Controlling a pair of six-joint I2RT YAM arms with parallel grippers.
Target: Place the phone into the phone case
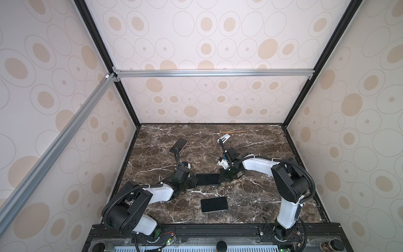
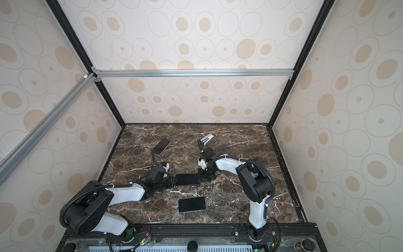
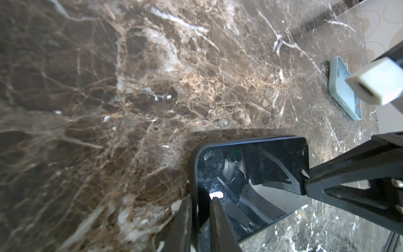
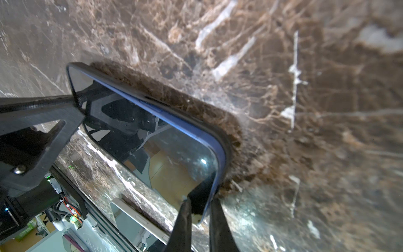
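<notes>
Blue-edged phone (image 1: 208, 179) sits at the centre of the tabletop (image 1: 250, 196), its long axis running arm to arm. The left fingers (image 3: 220, 224) are nearly closed, pinching one short end. The right fingers (image 4: 185, 218) pinch the opposite end likewise. I read the black rim around it as the phone case (image 4: 227, 139). I judge that seating it calls for pressure along that axis.

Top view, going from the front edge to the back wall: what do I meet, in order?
White-rimmed phone → held dark phone → pink-edged phone → wooden stick.
</notes>
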